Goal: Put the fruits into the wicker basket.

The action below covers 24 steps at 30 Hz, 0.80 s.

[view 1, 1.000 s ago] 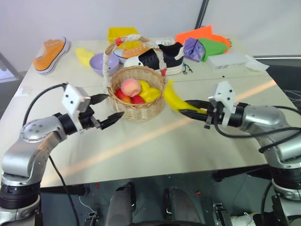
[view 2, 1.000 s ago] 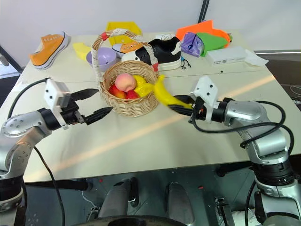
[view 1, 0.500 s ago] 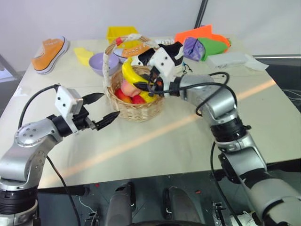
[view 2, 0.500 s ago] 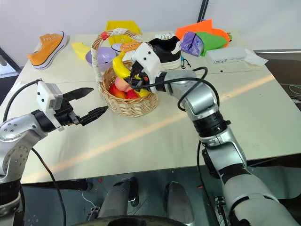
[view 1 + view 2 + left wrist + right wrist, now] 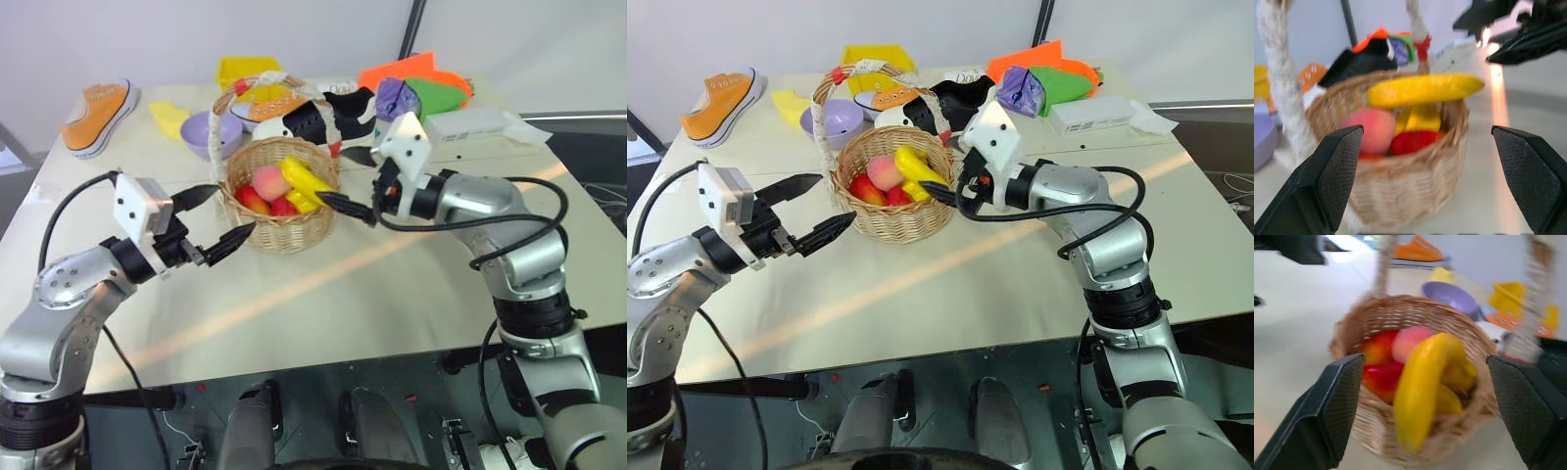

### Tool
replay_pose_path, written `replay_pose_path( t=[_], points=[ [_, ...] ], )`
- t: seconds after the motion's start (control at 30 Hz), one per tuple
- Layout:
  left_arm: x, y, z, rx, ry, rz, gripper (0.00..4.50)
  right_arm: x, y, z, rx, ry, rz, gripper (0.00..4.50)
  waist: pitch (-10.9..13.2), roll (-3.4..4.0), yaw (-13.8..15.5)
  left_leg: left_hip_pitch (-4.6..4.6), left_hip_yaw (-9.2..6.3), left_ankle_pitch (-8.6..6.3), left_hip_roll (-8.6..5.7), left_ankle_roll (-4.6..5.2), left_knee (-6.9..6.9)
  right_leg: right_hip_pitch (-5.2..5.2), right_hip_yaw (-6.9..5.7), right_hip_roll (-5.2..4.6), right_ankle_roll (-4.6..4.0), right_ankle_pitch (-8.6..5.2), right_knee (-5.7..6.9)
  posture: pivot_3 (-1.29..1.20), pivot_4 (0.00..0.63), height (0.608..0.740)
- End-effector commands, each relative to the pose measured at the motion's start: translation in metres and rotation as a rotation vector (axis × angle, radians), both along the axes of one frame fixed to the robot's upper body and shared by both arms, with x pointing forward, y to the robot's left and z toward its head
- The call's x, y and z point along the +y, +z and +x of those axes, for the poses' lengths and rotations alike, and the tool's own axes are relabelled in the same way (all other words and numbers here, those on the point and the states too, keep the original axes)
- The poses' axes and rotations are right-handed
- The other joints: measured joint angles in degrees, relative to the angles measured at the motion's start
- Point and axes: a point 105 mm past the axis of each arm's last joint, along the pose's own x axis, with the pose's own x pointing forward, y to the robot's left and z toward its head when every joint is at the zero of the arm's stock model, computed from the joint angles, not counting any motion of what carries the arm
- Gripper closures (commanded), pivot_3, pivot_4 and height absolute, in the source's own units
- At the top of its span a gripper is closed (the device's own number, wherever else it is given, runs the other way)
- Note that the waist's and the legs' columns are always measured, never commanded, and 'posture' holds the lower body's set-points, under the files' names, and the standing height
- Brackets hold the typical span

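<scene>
The wicker basket stands mid-table under its tall wrapped handle. In it lie the pink-red peach and the yellow banana, on top of other red and yellow fruit. My right gripper hangs open and empty just right of the basket's rim, pointing at it. Left of the basket my left gripper is open and empty, its fingertips close to the wall. The left wrist view shows the banana lying across the basket beside the peach. From the right wrist, the banana sits between the fingers.
Behind the basket are a lavender bowl, a black-and-white shoe, a yellow crate, an orange shoe at the far left, orange, green and purple items and a white box. The near half of the table is bare.
My right gripper carried the banana from right of the basket over its rim, opened, and drew back to the right. The banana now lies in the basket. The left gripper has kept its place.
</scene>
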Motion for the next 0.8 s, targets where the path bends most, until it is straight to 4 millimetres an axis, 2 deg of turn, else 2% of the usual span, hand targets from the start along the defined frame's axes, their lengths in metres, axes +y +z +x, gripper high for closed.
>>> replay_pose_path(
  t=[0.03,0.23,0.27,0.37,0.43,0.53,0.6,0.7,0.77,0.8],
  points=[
    [-0.007,0.011,0.0,-0.048,-0.027,-0.014,0.0,-0.005,0.02,0.021,-0.067,-0.133,0.096,0.37,0.0,0.01,-0.1,0.01,0.01,0.01,-0.01,0.01,0.0,0.0,0.0,0.05,0.02,0.01,0.0,0.0,0.15,0.74],
    [-0.012,0.009,0.002,-0.045,-0.042,-0.008,0.0,0.011,0.015,0.054,-0.056,-0.176,0.146,0.37,0.0,0.01,0.0,-0.01,0.09,0.04,-0.03,0.01,-0.03,-0.03,0.01,0.16,0.18,0.1,0.0,0.0,0.15,0.74],
    [-0.012,0.009,0.001,-0.046,-0.042,-0.007,0.0,0.012,0.015,0.059,-0.05,-0.189,0.163,0.61,0.0,0.01,0.0,-0.02,0.12,0.04,-0.03,0.01,-0.03,-0.03,0.01,0.16,0.18,0.1,0.0,0.0,0.15,0.74],
    [-0.011,0.009,0.0,-0.047,-0.037,-0.005,0.0,0.011,0.015,0.063,-0.051,-0.201,0.192,1.64,0.0,0.01,0.2,-0.04,0.18,0.05,-0.03,0.01,-0.02,-0.02,-0.01,0.16,0.19,0.1,0.0,0.0,0.15,0.74],
    [-0.01,0.009,-0.001,-0.045,-0.033,-0.004,0.0,0.007,0.017,0.064,-0.057,-0.217,0.206,2.81,0.0,0.01,0.2,-0.05,0.18,0.05,-0.03,0.01,-0.02,-0.02,-0.01,0.15,0.19,0.1,0.0,0.0,0.15,0.74],
    [-0.01,0.007,-0.002,-0.041,-0.03,0.0,0.0,-0.002,0.023,0.061,-0.088,-0.245,0.208,4.25,0.0,0.02,0.2,-0.05,0.16,0.04,-0.03,0.0,-0.02,-0.02,0.0,0.14,0.19,0.1,0.0,0.0,0.15,0.74],
    [-0.01,0.006,-0.002,-0.04,-0.03,0.0,0.0,-0.012,0.029,0.056,-0.116,-0.254,0.212,4.25,0.0,0.03,0.2,-0.05,0.16,0.04,-0.03,0.0,-0.03,-0.03,-0.01,0.14,0.19,0.1,0.0,0.0,0.15,0.74],
    [-0.01,0.006,-0.001,-0.038,-0.033,0.001,0.0,-0.04,0.04,0.051,-0.162,-0.31,0.207,4.25,0.0,0.04,0.3,-0.07,0.13,0.04,-0.01,-0.01,-0.03,-0.05,-0.01,0.11,0.18,0.1,-0.01,0.0,0.15,0.74],
    [-0.011,0.006,0.0,-0.037,-0.038,0.0,0.0,-0.067,0.047,0.046,-0.196,-0.368,0.192,4.25,0.0,0.04,0.4,-0.08,0.11,0.04,-0.01,-0.01,-0.03,-0.04,0.0,0.09,0.18,0.1,-0.02,0.0,0.15,0.74],
    [-0.012,0.005,0.001,-0.035,-0.043,0.0,0.0,-0.092,0.051,0.045,-0.213,-0.434,0.178,4.25,0.0,0.04,0.5,-0.08,0.11,0.04,-0.01,-0.01,-0.02,-0.04,0.0,0.07,0.17,0.09,-0.03,0.0,0.15,0.74]
  ],
)
